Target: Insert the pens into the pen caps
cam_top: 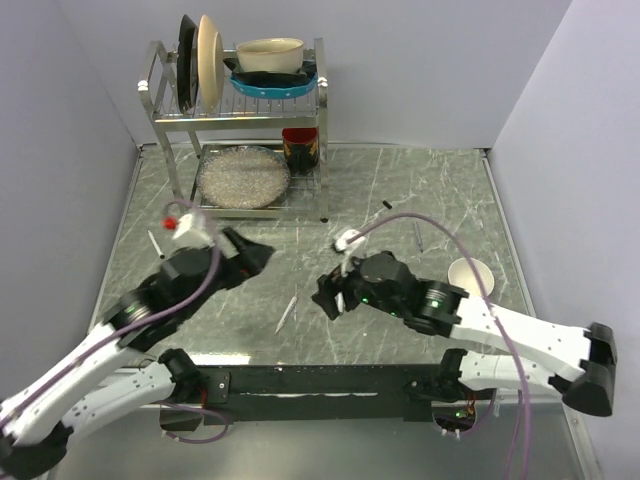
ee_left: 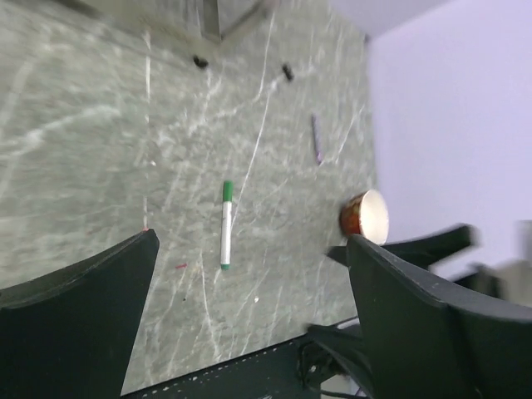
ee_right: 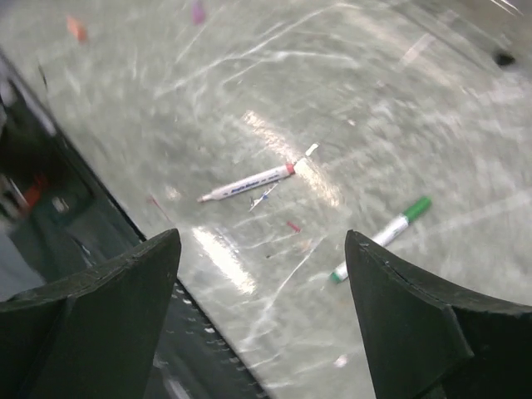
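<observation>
**Green-ended pen (ee_left: pixel 226 224) lies loose while both grippers gape**

Print runs along the whitish barrel of a red-ended pen (ee_right: pixel 249 183), too blurred to read. The green one lies flat on the marbled table (ee_left: pixel 100 125), between the two arms. Above it, the left gripper (ee_left: pixel 249 249) and the right gripper (ee_right: pixel 262 241) stand spread wide, holding nothing and touching nothing.

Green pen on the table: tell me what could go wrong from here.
1. The green pen lies flat on the smooth stone table and is far thinner than the open left claw; a pinch could roll or flick it away.
2. The open right claw faces the same pen, so the arms might collide over it.
3. The black cap is tiny and lies far off; a grasp may miss.
</observation>
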`<state>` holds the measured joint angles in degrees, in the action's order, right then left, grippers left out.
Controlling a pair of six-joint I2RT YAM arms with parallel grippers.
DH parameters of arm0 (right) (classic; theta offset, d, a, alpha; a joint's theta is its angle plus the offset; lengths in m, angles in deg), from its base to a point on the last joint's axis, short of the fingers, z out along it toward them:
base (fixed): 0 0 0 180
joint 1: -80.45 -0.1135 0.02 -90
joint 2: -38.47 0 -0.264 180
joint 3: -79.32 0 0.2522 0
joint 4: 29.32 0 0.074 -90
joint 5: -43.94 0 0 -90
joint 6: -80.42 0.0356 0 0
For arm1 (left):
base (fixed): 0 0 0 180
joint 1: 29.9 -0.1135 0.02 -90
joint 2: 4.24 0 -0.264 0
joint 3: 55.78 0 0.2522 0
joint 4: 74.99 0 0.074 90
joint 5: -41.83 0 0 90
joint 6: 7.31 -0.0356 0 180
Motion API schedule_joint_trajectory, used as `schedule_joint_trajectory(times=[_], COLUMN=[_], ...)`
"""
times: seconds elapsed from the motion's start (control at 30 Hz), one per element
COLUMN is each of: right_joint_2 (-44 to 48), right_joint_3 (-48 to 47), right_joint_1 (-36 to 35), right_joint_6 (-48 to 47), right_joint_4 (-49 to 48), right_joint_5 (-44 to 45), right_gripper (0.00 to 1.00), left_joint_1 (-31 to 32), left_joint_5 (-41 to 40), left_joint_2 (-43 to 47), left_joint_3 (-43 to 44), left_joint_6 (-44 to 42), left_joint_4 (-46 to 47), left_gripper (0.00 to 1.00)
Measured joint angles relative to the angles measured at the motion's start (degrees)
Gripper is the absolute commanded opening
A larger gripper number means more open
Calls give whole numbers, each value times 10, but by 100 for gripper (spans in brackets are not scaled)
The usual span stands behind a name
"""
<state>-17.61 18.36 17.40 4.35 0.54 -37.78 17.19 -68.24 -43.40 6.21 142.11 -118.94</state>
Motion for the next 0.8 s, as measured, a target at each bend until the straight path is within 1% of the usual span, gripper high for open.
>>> schedule_joint_trajectory(times=[0.13,0.27,0.33,0.47,0.63,0.8], right_joint_2=[-89,-198,-253,-347,-443,-494], right_joint_3=[-9,-47,-74,-116,-156,-177], right_joint_1=[2,5,8,12,12,12], right_joint_6=[-118,-216,-257,-322,-369,-390], right_joint_4=[-40,-36,-28,-15,0,0], right_joint_5=[-82,-152,-182,-225,-245,-249], right_gripper=[82,79,77,74,73,74], left_joint_1=[0,0,0,0,0,0], left_joint_5=[-34,-58,-67,-75,-85,-92], left_joint_2=[119,232,261,295,305,308], left_joint_3=[-10,-41,-49,-59,-59,-59], left_joint_6=[0,1,3,5,12,13], left_joint_4=[-30,-42,-51,-78,-109,-134], left_gripper=[99,99,99,99,99,99])
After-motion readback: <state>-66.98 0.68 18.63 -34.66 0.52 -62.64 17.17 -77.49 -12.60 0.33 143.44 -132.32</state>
